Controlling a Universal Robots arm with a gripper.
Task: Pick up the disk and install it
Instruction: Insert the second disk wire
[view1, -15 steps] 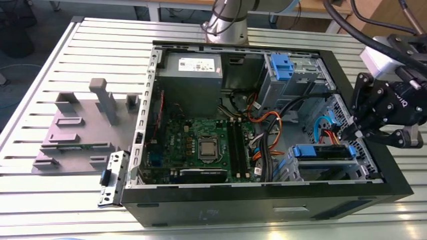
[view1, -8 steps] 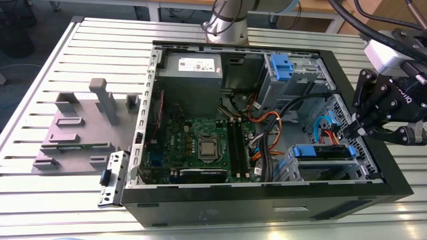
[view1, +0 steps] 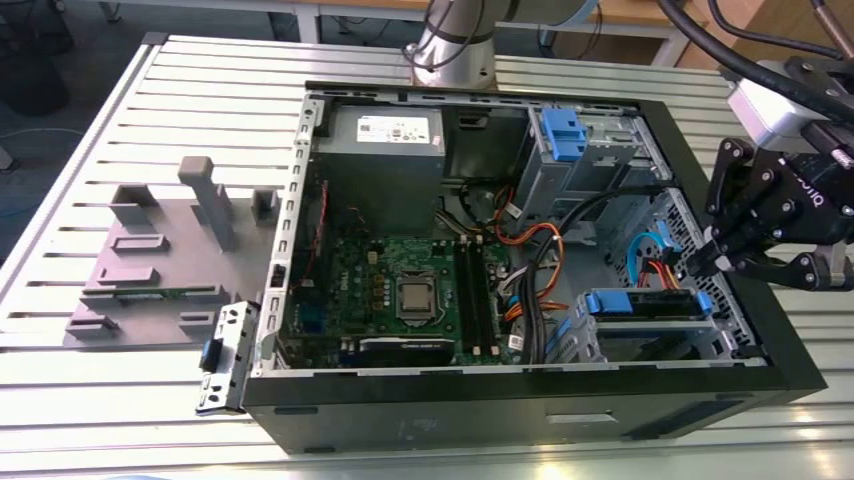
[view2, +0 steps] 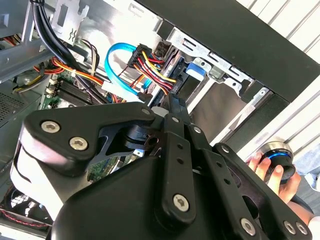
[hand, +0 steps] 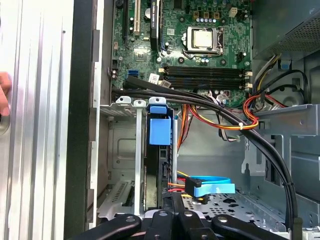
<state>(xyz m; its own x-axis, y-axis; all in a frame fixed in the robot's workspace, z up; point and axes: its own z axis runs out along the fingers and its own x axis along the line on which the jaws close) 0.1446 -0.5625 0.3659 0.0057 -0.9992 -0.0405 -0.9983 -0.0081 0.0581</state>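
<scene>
- Exterior view first: one open computer case (view1: 534, 410) sits on the slatted metal desk (view1: 200, 90). The gripper (view1: 697, 262) hangs over the case wall on the exterior view's right.
- The fingers (view2: 176, 145) look clenched together with nothing between them.
- One disk (view1: 650, 303) sits in the drive cage at the case corner nearest the gripper, not touched by it. In the first wrist view the disk (hand: 160, 132) stands on edge in its slot, blue frame facing the camera.
- Clutter right beside it: one light-blue flat cable (view1: 646, 250) and a bundle of red, yellow and orange wires (hand: 220, 120). A few thick black cables (hand: 210, 102) cross over the cage top.
- Rest of the case: one motherboard (view1: 400, 290), one grey power supply box (view1: 387, 130) and one more blue plastic piece (view1: 561, 135) in the upper bay.
- Out on the desk there's one loose metal bracket (view1: 224, 355) against the case, plus one grey moulded fixture (view1: 160, 260).
- Second wrist view catches one person's hand (view2: 272, 167) on a round black knob (view2: 276, 150) outside the case.
</scene>
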